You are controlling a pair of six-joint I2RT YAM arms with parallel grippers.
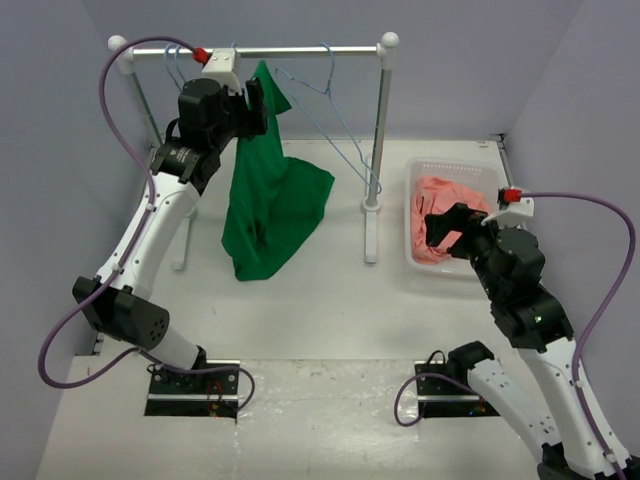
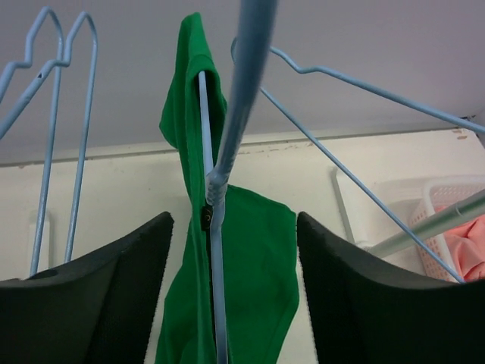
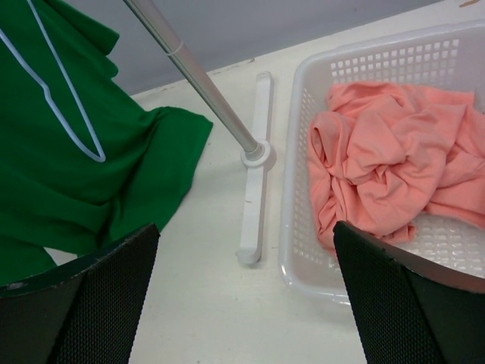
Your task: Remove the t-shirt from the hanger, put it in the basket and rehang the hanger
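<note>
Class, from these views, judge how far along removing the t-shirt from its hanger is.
Half done: the green t-shirt hangs on its hanger by one shoulder. In hand: the left end effector, open, brackets both. Remaining: grasp, pull it free. The right end effector hovers open.

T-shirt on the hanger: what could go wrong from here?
1. The open left end effector straddles the hanger as well as the t-shirt; closing may clamp both and drag the hanger off the rail.
2. Empty hangers hang close on both sides and could snag.
3. The right end effector sits open by the basket, so nothing steadies the hanger.
</note>
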